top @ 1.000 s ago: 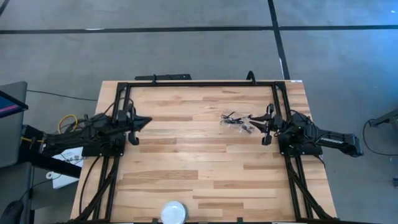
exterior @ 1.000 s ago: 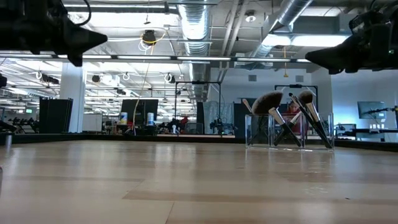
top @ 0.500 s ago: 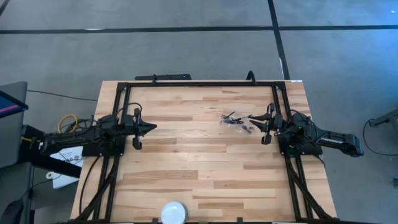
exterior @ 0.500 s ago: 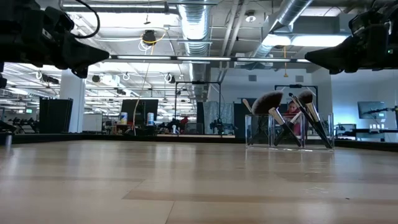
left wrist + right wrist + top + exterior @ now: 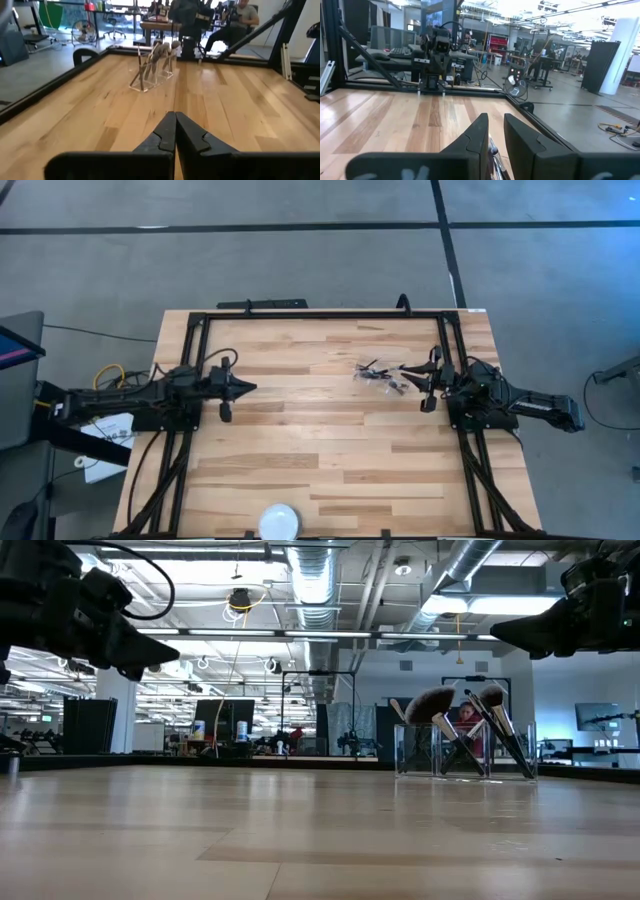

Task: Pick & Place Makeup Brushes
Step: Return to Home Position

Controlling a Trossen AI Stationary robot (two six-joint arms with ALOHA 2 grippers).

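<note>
We see the makeup brushes [image 5: 465, 735] standing heads-up, leaning across one another in a clear holder [image 5: 410, 762] on the right arm's side of the wooden table [image 5: 330, 450]. From above they shrink to a small dark tangle, so we cannot count them. The low view shows only two fluffy heads and a few thin handles plainly. The right gripper [image 5: 410, 370] hovers just beside the holder, off the tabletop, its jaws parted by a narrow gap. A pale sliver deep in that gap is too small for us to identify. The left gripper [image 5: 248, 388] hangs well apart over the table's left side, pointing toward the holder, jaws pressed together on nothing. A round white dish [image 5: 279, 521] sits at the table's near edge, partly cut off there. Beyond the table a seated person [image 5: 240, 15] shows only in part.
</note>
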